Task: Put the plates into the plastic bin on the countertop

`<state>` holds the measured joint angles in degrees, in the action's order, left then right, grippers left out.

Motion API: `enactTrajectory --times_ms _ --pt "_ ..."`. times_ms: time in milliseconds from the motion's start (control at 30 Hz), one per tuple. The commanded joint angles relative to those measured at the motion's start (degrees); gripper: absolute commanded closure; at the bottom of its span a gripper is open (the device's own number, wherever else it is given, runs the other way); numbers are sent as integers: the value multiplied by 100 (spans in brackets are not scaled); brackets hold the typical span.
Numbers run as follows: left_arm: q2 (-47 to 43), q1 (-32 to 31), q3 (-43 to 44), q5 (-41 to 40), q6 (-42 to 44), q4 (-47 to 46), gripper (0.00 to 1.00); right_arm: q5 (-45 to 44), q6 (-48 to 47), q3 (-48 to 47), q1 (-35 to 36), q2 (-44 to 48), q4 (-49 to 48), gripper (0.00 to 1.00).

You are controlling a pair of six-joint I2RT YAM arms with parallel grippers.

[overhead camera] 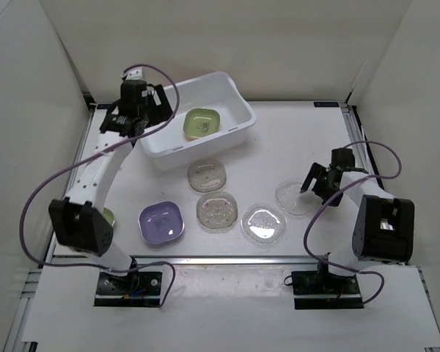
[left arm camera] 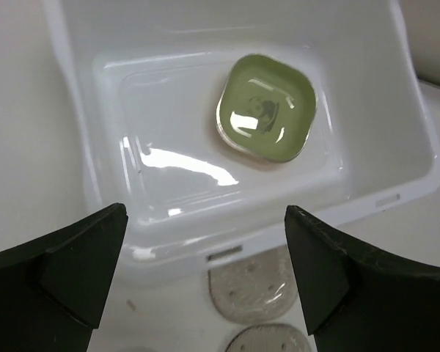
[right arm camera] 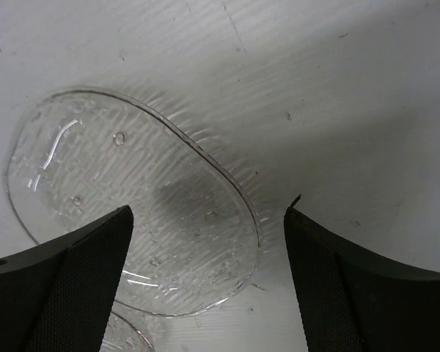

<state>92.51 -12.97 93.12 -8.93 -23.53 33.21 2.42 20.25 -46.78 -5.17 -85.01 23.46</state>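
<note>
The bin [overhead camera: 163, 152] sits at the back left of the countertop [overhead camera: 301, 139], with one green plate [overhead camera: 202, 122] lying flat in its right half. The left gripper [left arm camera: 205, 224] hangs over the bin's left end, jaws wide and holding nothing. Just in front of the bin lies a clear plate [overhead camera: 207, 175], with a second one [overhead camera: 218, 210] nearer the arms. A purple plate [overhead camera: 161, 222] lies to the left of that second one and a third clear plate [overhead camera: 263, 221] to its right. Well to the right of the bin, the right gripper [right arm camera: 205, 227] is over a fourth clear plate [right arm camera: 125, 198], jaws wide and gripping nothing.
</note>
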Motion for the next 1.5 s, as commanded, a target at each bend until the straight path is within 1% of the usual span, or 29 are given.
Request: enactTrajectory --times_ms 0,33,100,133,167,200,333,467,533,633,700,767,800,833,900,933,967,1000,1033,1067,1133,1167,1200,1233,1267,1300,1367,1433,1467 --pt "-864 119 -1064 -390 -275 -51 1 303 84 143 -45 -112 -202 16" --pt "-1040 241 -1277 -416 -319 -52 1 303 102 152 -54 -147 -202 23" --pt "-1531 374 -1785 -277 -511 18 1 347 85 152 -72 -287 -219 31" --pt "-1691 496 -1945 -180 -565 53 1 365 84 143 -72 -323 -202 38" --pt "-1832 523 -2112 -136 -582 54 1 313 119 152 -72 -323 -245 47" --pt "-2077 559 -2384 -127 -670 123 1 303 102 178 -72 -366 -237 67" --pt "-2430 717 -2720 -329 -775 369 1 14 67 65 -63 -218 -246 100" --pt "-2536 814 -2720 -443 -794 432 1 -242 14 -208 -72 168 79 100" --pt "-2501 849 -2676 -461 -794 441 1 -592 -38 -400 -54 607 185 100" --pt "-2466 902 -2632 -400 -689 493 1 -454 -126 -708 -28 1186 255 100" --pt "-2431 998 -2632 -329 -618 511 1 -557 -214 -1261 303 1364 360 100" --pt "-2361 1060 -2589 -189 -565 598 1 -768 -337 -2034 690 1277 466 100" --pt "-2326 1147 -2597 -162 -539 651 1 -769 -442 -2541 1041 1050 449 100" --pt "-2343 1183 -2589 -136 -504 686 1 -734 -495 -2546 1236 944 431 100" --pt "-2360 1227 -2641 -144 -477 774 2 -734 -566 -3317 1622 558 221 100" --pt "-2378 1366 -2659 -144 -451 792 1 -734 -662 -3589 2016 69 168 100" --pt "-2448 1402 -2676 -153 -390 783 1 -699 -654 -3888 2203 -197 141 100" --pt "-2500 1455 -2703 -188 -372 862 1 -699 -732 -4561 2378 -496 150 100" --pt "-2518 1473 -2711 -171 -346 897 1 -716 -759 -4950 2693 -829 150 100" --pt "-2571 1508 -2720 -205 -345 950 1 -699 -794 -5685 2836 -1477 150 100" --pt "-2641 1613 -2817 -171 -407 1091 1 -699 -795 -6532 3187 -2183 254 100" --pt "-2659 1631 -2869 82 -416 1074 1 -699 -760 -6971 3293 -2917 290 100" --pt "-2711 1683 -2931 284 -503 1065 1 -716 -690 -7881 3364 -3272 360 100" --pt "-2747 1754 -3071 478 -547 969 1 -768 -689 -8360 3469 -3642 448 100" --pt "-2747 1754 -3124 680 -634 933 1 -925 -619 -8826 3618 -4306 518 100" --pt "-2782 1754 -3194 734 -775 950 1 -944 -506 -9483 3646 -4574 501 100" --pt "-2817 1754 -3326 779 -846 933 1 -910 -408 -9525 3733 -4857 -181 100" --pt "-2931 1772 -3388 682 -882 1002 1 -735 -93 -9176 3786 -5034 -1075 100" --pt "-2923 1754 -3397 604 -908 1038 1 -594 13 -9121 3839 -5104 -1289 100"
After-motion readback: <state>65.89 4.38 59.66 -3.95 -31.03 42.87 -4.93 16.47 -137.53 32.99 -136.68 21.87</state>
